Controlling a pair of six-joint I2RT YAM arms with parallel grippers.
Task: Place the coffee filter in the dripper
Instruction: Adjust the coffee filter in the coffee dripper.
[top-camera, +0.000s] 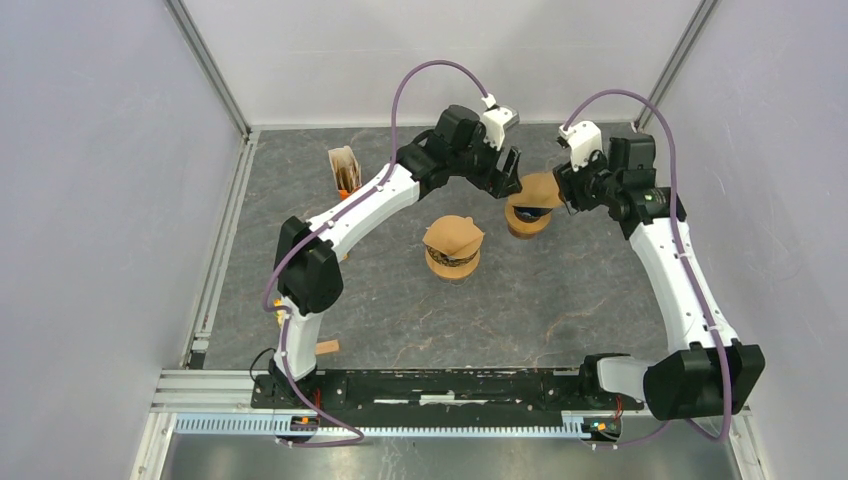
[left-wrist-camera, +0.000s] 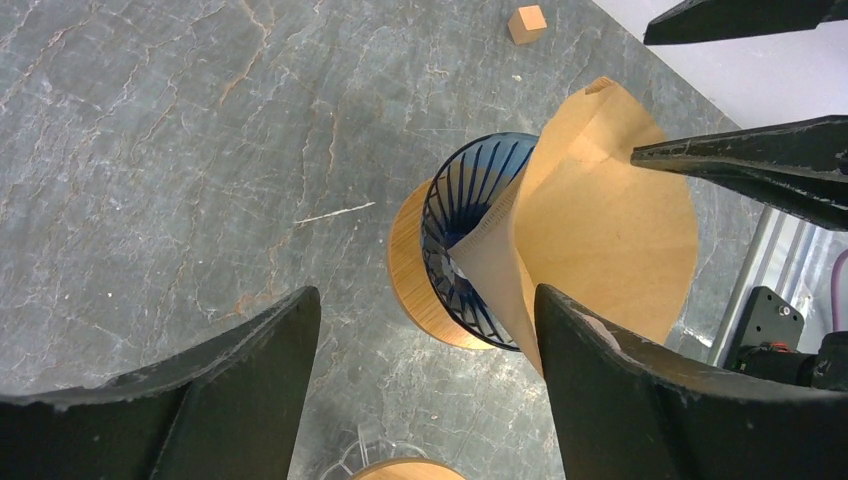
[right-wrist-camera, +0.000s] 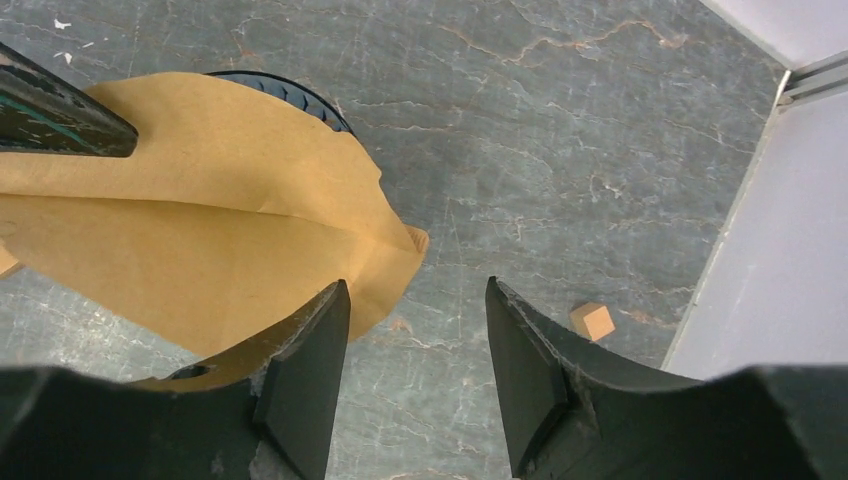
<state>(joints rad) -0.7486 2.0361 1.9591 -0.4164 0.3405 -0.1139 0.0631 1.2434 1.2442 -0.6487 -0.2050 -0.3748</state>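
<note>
- Left gripper (left-wrist-camera: 425, 300): fingers spread wide, holding nothing, hovering over the dripper.
- Dripper (left-wrist-camera: 468, 195): upright on its wood base (left-wrist-camera: 405, 255), between the two grippers.
- Filter (left-wrist-camera: 610, 230): tip down inside the dripper, but tilted. Its wide fan leans out over the rim toward the right arm, so it looks unseated.
- Right gripper (right-wrist-camera: 417, 290): fingers apart, gap empty, one finger just beside the filter's overhanging edge. This arm seems the nearer one to push that edge inward.
</note>
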